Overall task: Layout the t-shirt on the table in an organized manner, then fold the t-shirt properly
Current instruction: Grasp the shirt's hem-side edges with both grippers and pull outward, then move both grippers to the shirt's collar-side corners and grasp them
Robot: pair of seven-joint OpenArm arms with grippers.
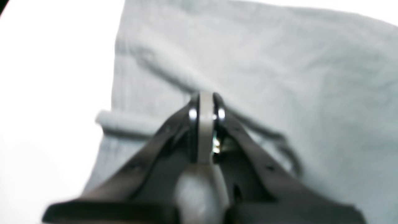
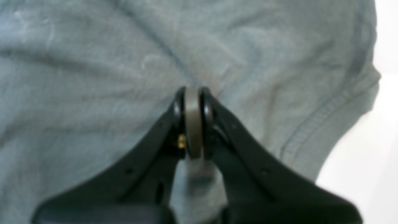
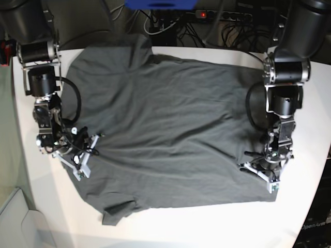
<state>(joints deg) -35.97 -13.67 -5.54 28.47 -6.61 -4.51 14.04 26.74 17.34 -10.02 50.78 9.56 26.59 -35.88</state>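
Note:
The dark grey t-shirt [image 3: 170,129] lies spread and wrinkled across the white table [image 3: 207,227], with one sleeve at the far edge and one near the front left. My left gripper [image 3: 254,168] is at the shirt's right edge. In the left wrist view it [image 1: 205,102] is shut on a pinched fold of the t-shirt [image 1: 279,62], beside the bare table [image 1: 46,77]. My right gripper [image 3: 89,149] is at the shirt's left edge. In the right wrist view it [image 2: 192,99] is shut on a fold of the t-shirt [image 2: 93,77], near a stitched hem and the table [image 2: 373,161].
Cables and a power strip [image 3: 217,15] run behind the table's far edge, and a blue object [image 3: 160,4] sits at the top. A pale bin [image 3: 15,217] stands off the front left corner. Bare tabletop shows along the front and right edges.

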